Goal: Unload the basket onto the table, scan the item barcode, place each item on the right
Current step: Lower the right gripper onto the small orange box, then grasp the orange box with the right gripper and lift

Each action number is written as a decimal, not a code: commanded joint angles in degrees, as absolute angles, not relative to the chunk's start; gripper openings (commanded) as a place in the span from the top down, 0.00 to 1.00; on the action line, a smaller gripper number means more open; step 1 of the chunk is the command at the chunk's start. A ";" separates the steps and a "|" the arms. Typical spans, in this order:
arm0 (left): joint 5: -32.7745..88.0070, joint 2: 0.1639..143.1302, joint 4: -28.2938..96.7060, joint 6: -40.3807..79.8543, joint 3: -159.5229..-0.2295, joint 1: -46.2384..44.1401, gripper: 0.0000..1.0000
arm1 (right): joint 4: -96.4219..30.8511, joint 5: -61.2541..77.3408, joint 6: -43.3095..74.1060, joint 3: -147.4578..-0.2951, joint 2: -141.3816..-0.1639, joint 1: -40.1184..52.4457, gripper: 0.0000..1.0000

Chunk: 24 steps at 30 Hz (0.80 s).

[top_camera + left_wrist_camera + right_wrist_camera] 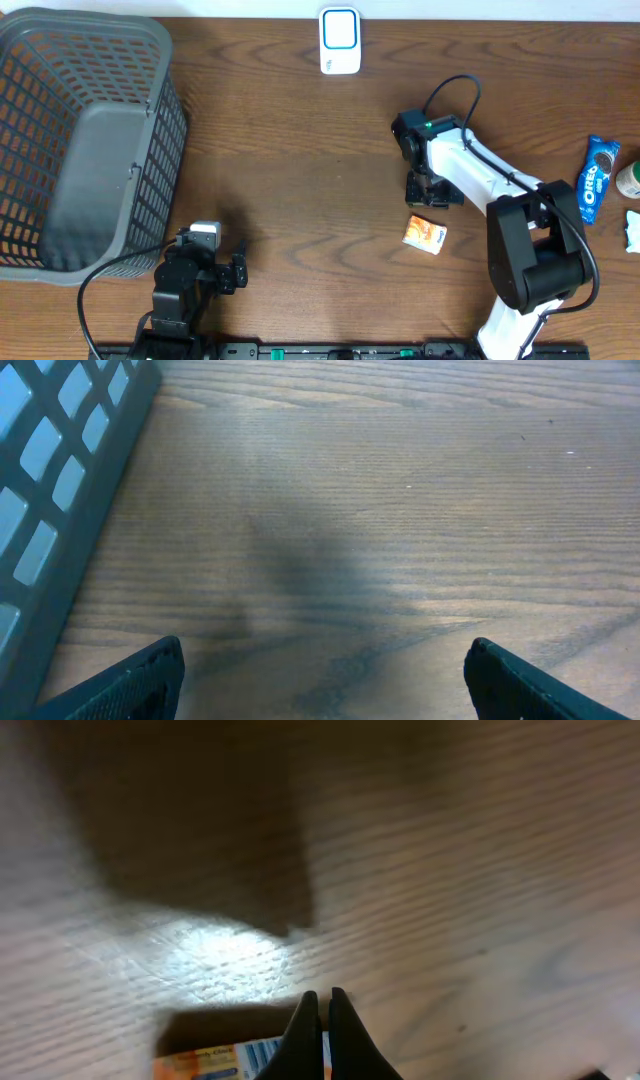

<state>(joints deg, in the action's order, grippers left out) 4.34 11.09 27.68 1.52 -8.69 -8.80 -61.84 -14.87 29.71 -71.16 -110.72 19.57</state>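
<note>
A: State of the right hand (322, 1010)?
B: Pinched shut, nothing between its fingers. The left hand (325, 685) is spread wide and empty, next to the basket (90, 140).
A: Where's the item?
B: Small orange packet (425, 233), flat on the desk (280, 170), just beside the right hand. Well apart from the scanner (340, 40) at the far edge.
A: Looks?
B: Thin, orange, with a white and blue strip in the wrist view. Barcode partly visible on this face.
A: Risks?
B: 2. Lying that flat it gives fingers little to catch, so a grab could skid it or close on air. And the code is on top, so showing it unflipped could mean no read.
</note>
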 commanded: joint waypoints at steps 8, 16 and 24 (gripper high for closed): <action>4.01 10.66 27.83 1.83 -7.81 -8.91 0.10 | -61.49 -3.75 28.40 -60.86 -110.04 20.82 0.99; 4.01 10.66 27.83 1.83 -7.81 -8.91 0.10 | -67.61 17.85 25.39 -60.97 -109.93 29.02 0.99; 4.01 10.66 27.83 1.80 -7.81 -8.91 0.10 | -56.16 32.03 31.53 -62.41 -109.71 31.92 0.99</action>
<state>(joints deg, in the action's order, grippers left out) 4.34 11.09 27.68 1.52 -8.69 -8.80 -59.53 22.61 26.83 -61.14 -109.56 31.77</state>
